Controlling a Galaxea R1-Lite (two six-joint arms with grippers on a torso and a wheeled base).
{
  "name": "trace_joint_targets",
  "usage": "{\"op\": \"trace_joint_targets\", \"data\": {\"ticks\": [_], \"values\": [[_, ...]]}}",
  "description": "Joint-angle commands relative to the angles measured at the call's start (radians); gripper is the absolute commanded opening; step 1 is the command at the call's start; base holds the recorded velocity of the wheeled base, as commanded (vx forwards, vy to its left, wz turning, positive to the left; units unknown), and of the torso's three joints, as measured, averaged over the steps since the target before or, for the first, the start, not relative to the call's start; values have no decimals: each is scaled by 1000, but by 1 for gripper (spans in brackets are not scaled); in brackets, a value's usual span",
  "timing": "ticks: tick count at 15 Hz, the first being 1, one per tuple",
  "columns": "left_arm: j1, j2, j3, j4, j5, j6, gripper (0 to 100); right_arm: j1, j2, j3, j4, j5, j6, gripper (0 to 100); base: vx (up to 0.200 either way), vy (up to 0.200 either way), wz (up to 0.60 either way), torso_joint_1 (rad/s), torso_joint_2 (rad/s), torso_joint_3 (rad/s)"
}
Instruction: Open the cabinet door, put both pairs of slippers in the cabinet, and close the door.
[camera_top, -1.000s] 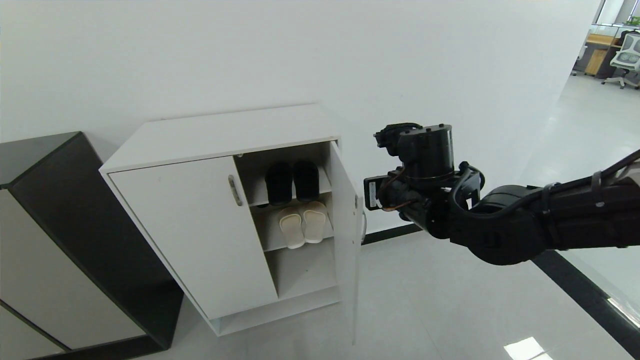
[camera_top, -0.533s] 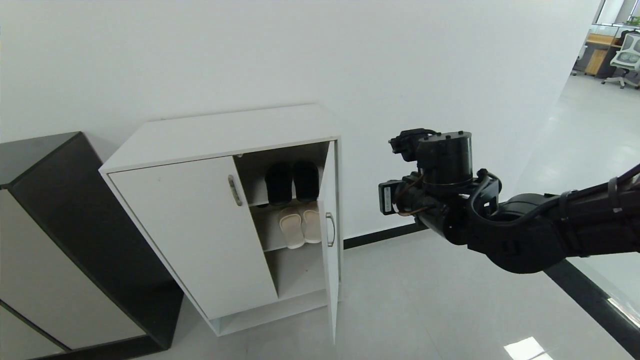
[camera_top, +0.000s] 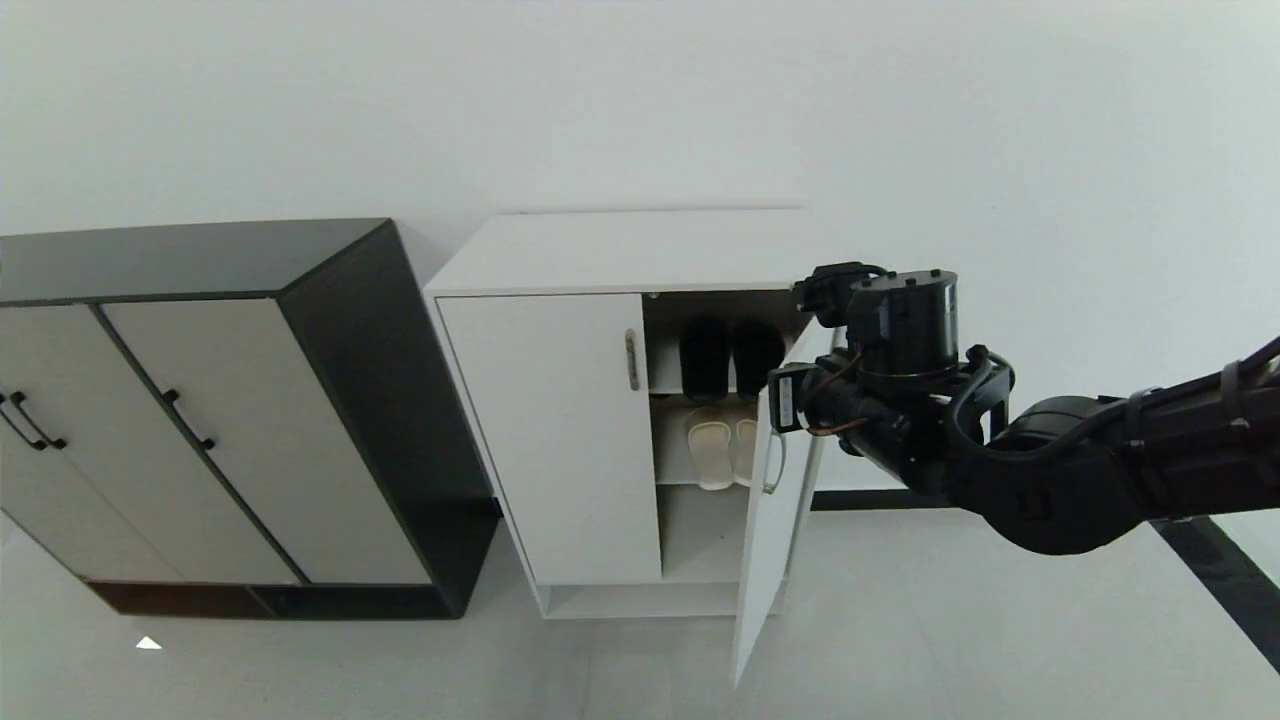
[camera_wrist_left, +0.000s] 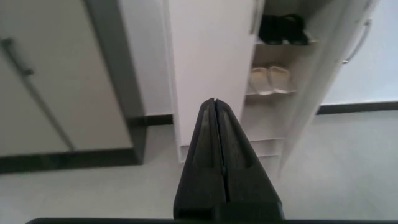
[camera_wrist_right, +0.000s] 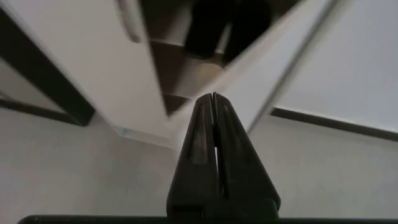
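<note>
The white cabinet (camera_top: 620, 250) stands against the wall with its left door (camera_top: 550, 430) closed and its right door (camera_top: 765, 520) partly open. A black pair of slippers (camera_top: 718, 358) lies on the top shelf, and a pale pair (camera_top: 712, 440) on the shelf below. My right arm (camera_top: 900, 400) hangs at the right door's outer side. In the right wrist view my right gripper (camera_wrist_right: 214, 102) is shut and empty, its tips close to the door's edge (camera_wrist_right: 280, 68). My left gripper (camera_wrist_left: 214, 106) is shut and empty, held back from the cabinet and facing the slippers (camera_wrist_left: 269, 79).
A larger black cabinet with pale doors (camera_top: 200, 440) stands right beside the white one on its left. Grey floor (camera_top: 900, 640) lies open in front and to the right. A black skirting strip (camera_top: 870, 498) runs along the wall.
The right door has swung from wide open to partly shut, and my right arm has followed it. The head view itself has shifted, bringing more of the black cabinet into the picture.
</note>
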Motion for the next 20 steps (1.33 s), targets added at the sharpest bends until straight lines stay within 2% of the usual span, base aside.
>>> {"op": "trace_joint_targets", "data": {"ticks": [1, 5, 10, 14, 17, 20], "values": [[0, 1, 0, 0, 0, 0, 0, -17, -9, 40, -40, -5, -7, 0, 0, 0, 0, 0, 0, 0], [0, 1, 0, 0, 0, 0, 0, -54, -81, 156, -149, 6, -11, 0, 0, 0, 0, 0, 0, 0], [0, 1, 0, 0, 0, 0, 0, -77, -177, 377, -165, 161, -2, 0, 0, 0, 0, 0, 0, 0], [0, 1, 0, 0, 0, 0, 0, -78, -183, 549, -312, 208, -4, 0, 0, 0, 0, 0, 0, 0], [0, 1, 0, 0, 0, 0, 0, -77, -183, 572, -335, 211, -7, 0, 0, 0, 0, 0, 0, 0], [0, 1, 0, 0, 0, 3, 0, -72, -178, 572, -335, 211, -7, 0, 200, 0, 0, 1, 2, 4]]}}
